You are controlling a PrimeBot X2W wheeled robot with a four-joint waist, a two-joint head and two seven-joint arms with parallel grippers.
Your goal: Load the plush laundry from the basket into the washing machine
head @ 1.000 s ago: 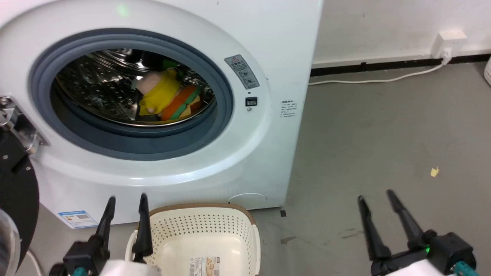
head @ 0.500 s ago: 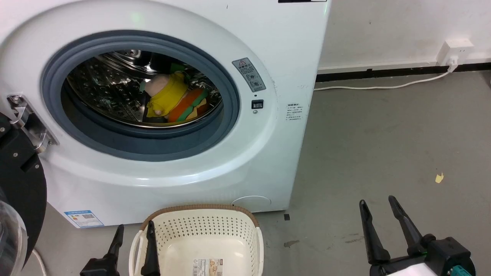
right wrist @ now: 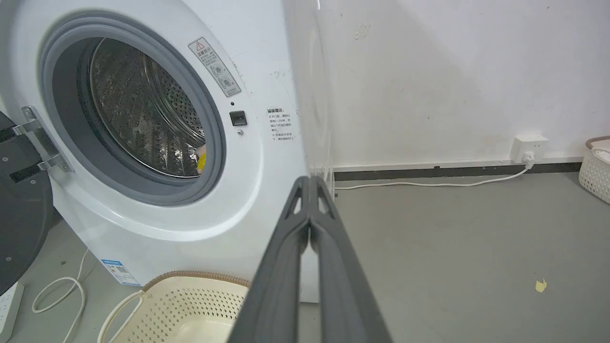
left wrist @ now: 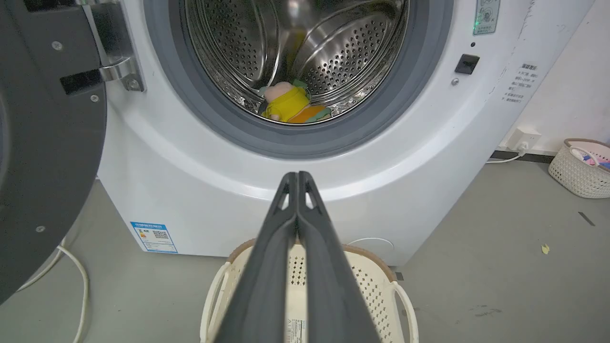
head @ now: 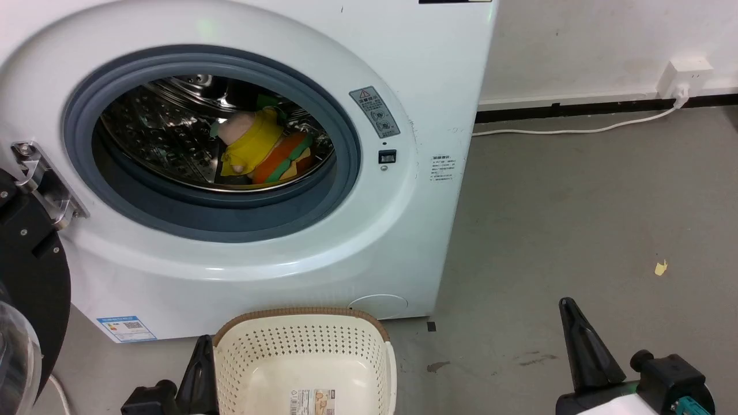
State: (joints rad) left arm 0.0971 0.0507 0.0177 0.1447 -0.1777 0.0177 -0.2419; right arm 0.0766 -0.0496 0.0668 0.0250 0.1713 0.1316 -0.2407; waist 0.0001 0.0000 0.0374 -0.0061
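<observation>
At the far left the black-framed door (head: pixel 26 271) hangs open beside the washing machine (head: pixel 403 230), so the port is unblocked. Inside, the plush laundry (head: pixel 259 151) lies low in the steel drum (head: pixel 150 132), behind the grey rubber rim (head: pixel 340 190), with its pink head to the left and its striped part to the right. Nearer, the left hand (left wrist: pixel 297 177) sits by the basket's left edge, its fingers pressed together and gripping nothing. The basket (head: pixel 300 313) stands on the grey floor (head: pixel 548 202) in front of the machine. The part of its bottom that shows bears a label sticker (head: pixel 311 399) and no toy. At the right the right hand (right wrist: pixel 310 180) hovers over the floor, likewise closed and empty. The loading itself looks done, since the toy is in and both hands are free. Shutting the door may be all that is left, if that is wanted.
</observation>
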